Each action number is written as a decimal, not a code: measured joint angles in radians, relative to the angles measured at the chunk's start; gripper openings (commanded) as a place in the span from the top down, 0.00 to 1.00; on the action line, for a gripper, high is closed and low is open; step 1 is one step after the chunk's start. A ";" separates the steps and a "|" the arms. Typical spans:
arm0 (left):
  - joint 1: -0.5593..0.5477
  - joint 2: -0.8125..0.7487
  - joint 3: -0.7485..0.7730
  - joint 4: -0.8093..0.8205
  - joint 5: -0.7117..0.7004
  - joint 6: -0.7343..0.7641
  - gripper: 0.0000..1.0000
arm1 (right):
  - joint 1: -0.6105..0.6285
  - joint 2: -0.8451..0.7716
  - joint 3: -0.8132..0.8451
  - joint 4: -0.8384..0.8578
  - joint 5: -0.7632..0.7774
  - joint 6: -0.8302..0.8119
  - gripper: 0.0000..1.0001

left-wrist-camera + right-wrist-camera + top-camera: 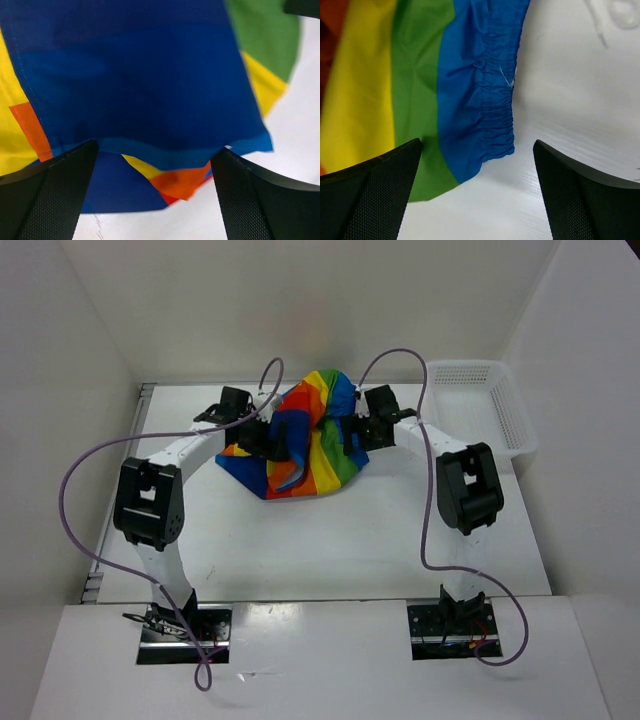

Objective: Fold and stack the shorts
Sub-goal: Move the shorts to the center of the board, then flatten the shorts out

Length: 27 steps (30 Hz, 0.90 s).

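Shorts: the soft cloth shorts with wide rainbow stripes (320,455) lie in a crumpled heap on the flat white table (330,540), toward 12 o'clock from the table's middle.
Long way: in the top view the heap is longest from 7 o'clock up to 1 o'clock. It is folded over itself, so I cannot tell which way the legs point.
Cloth: thin and smooth, with blue, green, yellow, orange and red bands side by side. It is puffed up in the middle and flat at the edges.
Gathered edge: the blue gathered edge (497,100) is bunched into little wrinkles. In the right wrist view it runs from 12 o'clock down to 6 o'clock and lies on the table.
Left fingers: the black left fingers (60,190) have rough, dotted inner faces. They are spread wide at the 9 o'clock side of the heap. A smooth blue hem hangs across the gap and is not pinched.
Right fingers: the black right fingers (575,190) are spread wide too, at the 3 o'clock side of the heap. The end of the gathered edge sits in the gap, not pinched.
Basket: the white plastic mesh basket (500,410) is a box shape at 2 o'clock, well apart from the shorts.
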State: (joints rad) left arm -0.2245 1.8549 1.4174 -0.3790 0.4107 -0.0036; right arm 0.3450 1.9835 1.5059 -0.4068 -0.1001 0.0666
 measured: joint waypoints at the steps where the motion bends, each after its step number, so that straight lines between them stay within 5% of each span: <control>1: -0.003 0.023 0.000 0.008 -0.012 0.000 0.01 | 0.000 0.018 -0.003 0.004 0.001 0.003 0.06; 3: -0.006 0.063 0.003 0.026 -0.027 0.000 0.01 | 0.003 0.041 -0.016 0.014 0.006 0.007 0.13; 5: -0.014 0.102 0.015 0.038 -0.036 -0.001 0.16 | 0.010 0.054 -0.027 0.026 0.018 0.006 0.22; 6: -0.018 0.121 0.028 0.043 -0.039 -0.001 0.25 | 0.014 0.063 -0.027 0.030 0.023 0.006 0.36; 7: -0.021 0.135 0.039 0.047 -0.041 -0.005 0.47 | 0.019 0.071 -0.027 0.038 0.030 0.002 0.46; 8: -0.023 0.149 0.058 0.047 -0.036 -0.007 0.59 | 0.023 0.077 -0.027 0.045 0.035 0.000 0.55; 9: -0.024 0.164 0.081 0.050 -0.026 -0.001 0.74 | 0.026 0.084 -0.027 0.049 0.039 -0.002 0.74; 11: -0.026 0.182 0.121 0.059 -0.001 0.000 1.00 | 0.028 0.089 -0.035 0.061 0.046 0.000 0.90; 13: -0.027 0.197 0.166 0.061 0.020 -0.001 1.00 | 0.028 0.089 -0.042 0.070 0.051 -0.004 1.00; 18: -0.004 0.281 0.402 0.054 0.009 -0.001 1.00 | 0.027 0.054 -0.084 0.078 0.022 -0.055 1.00; 21: 0.048 0.356 0.615 0.095 -0.100 0.005 0.28 | 0.028 0.013 -0.121 0.059 -0.031 -0.093 1.00; 22: 0.071 0.377 0.679 0.113 -0.151 0.004 0.14 | 0.028 -0.001 -0.128 0.043 -0.056 -0.103 1.00; 24: 0.116 0.394 0.752 0.156 -0.235 0.002 0.01 | 0.028 -0.019 -0.131 0.029 -0.101 -0.119 1.00; 27: 0.184 0.374 0.744 0.169 -0.280 0.000 0.00 | 0.028 -0.040 -0.127 0.010 -0.179 -0.136 1.00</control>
State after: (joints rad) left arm -0.0402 2.2292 2.1612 -0.2104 0.1310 -0.0040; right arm 0.3729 1.9438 1.3785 -0.3965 -0.2790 -0.0696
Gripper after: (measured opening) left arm 0.995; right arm 0.015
